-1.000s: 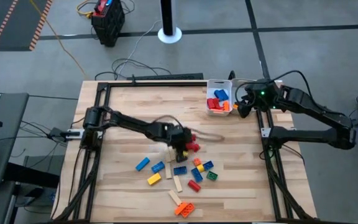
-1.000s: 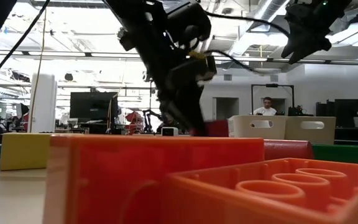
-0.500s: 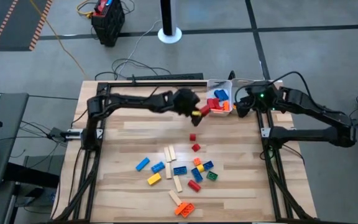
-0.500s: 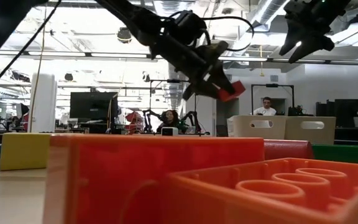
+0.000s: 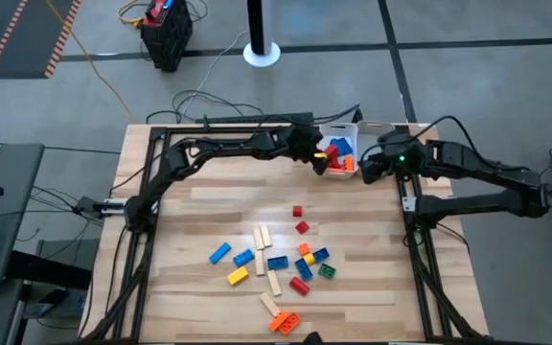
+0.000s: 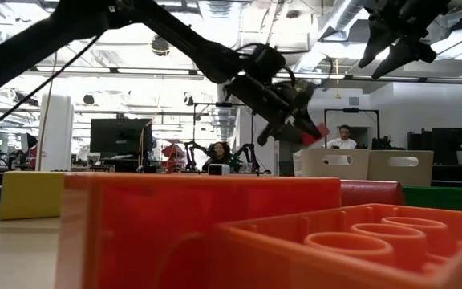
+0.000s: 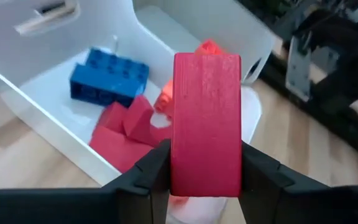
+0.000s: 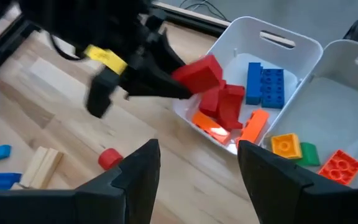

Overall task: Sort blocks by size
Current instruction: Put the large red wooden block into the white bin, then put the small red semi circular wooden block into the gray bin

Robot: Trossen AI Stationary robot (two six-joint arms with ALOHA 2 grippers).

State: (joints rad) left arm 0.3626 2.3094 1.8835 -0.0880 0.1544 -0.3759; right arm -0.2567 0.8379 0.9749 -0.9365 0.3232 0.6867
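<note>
My left gripper (image 5: 316, 156) reaches to the white tray (image 5: 339, 127) at the table's far right and is shut on a red block (image 7: 206, 124), held over the tray's near-left rim (image 8: 188, 118). Blue (image 7: 110, 78), red and orange blocks lie in that tray. A second tray (image 8: 353, 106) beside it holds orange and green blocks. Loose blocks (image 5: 276, 264) and pale wooden bars (image 5: 262, 237) lie on the table's middle. My right gripper (image 8: 194, 171) hovers open near the trays, nothing between its fingers. My left gripper pinches the red block by its two long sides (image 7: 178, 158) between its two fingers (image 7: 148, 177). The block juts forward past the fingertips. The fingers come slanting down from the table's left, along the block. It hangs tilted, clear of table and tray.
Two small red pieces (image 5: 299, 218) lie apart between the pile and the trays. My right arm (image 5: 477, 172) stretches along the far right edge. In the low view large orange blocks (image 6: 199, 233) fill the foreground and a yellow one (image 6: 30, 195) sits at the left.
My left gripper has risen from the pile in the table's middle and swung toward the far right, to the white tray, rolling as it went. The red block has gone with it, lifted clear of the table. My right gripper has turned a little in place.
</note>
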